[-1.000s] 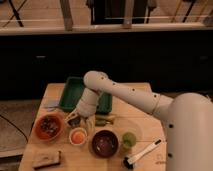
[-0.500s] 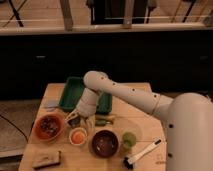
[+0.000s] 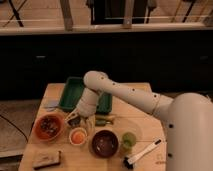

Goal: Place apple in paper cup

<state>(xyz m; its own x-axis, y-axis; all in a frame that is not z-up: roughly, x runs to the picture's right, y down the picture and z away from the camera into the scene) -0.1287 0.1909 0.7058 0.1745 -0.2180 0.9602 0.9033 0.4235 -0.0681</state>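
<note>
The apple (image 3: pixel 78 135), small and orange-red, sits inside the short white paper cup (image 3: pixel 78 143) near the table's front left. My gripper (image 3: pixel 76 118) hangs at the end of the white arm just above and slightly behind the cup, close over the apple. The arm reaches in from the right and bends down over the green tray.
An orange bowl (image 3: pixel 48 127) with dark contents stands left of the cup. A dark maroon bowl (image 3: pixel 105 144) and a translucent green cup (image 3: pixel 129 141) stand to its right. A green tray (image 3: pixel 70 93) lies behind. A green vegetable (image 3: pixel 103 119), a brush (image 3: pixel 143 152) and a brown block (image 3: pixel 46 159) lie nearby.
</note>
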